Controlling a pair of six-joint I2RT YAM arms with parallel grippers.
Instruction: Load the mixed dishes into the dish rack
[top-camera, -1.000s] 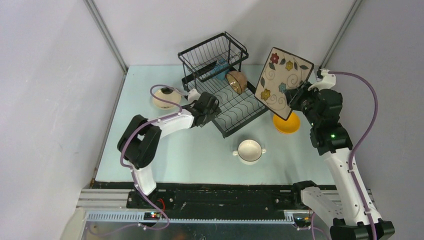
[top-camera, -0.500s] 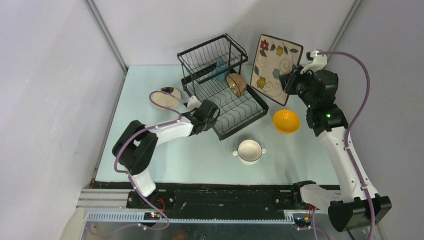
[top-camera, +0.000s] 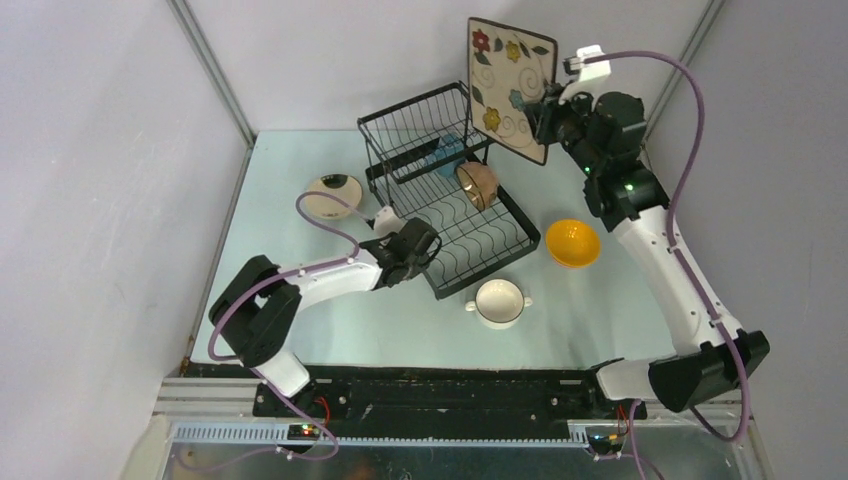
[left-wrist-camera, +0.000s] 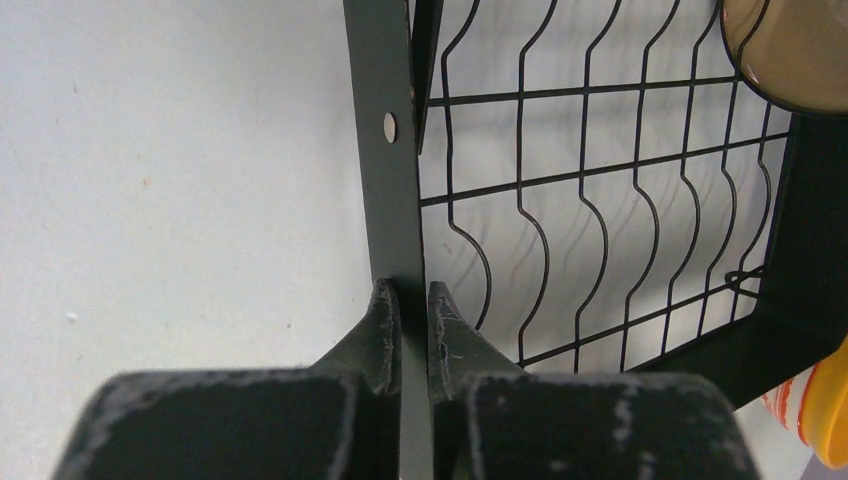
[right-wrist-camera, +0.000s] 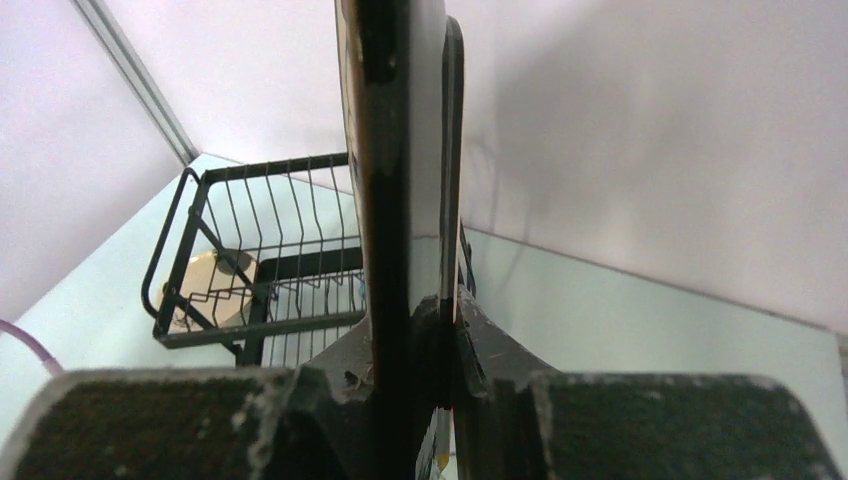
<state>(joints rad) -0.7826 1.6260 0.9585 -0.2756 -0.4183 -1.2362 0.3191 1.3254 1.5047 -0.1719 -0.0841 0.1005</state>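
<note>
Top view: the right fingers (top-camera: 551, 113) hold the square cream floral plate (top-camera: 505, 85) upright, raised above the dish rack (top-camera: 495, 268). Left wrist: the left fingers (left-wrist-camera: 384, 330) pinch the rack's side bar. Right wrist: both fingers clamp the plate's edge.

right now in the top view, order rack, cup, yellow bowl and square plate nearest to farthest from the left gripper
1. rack, its near-left edge clamped by the left gripper
2. cup, just in front of the rack
3. yellow bowl, right of the rack
4. square plate, held up at the back, right of centre
</note>
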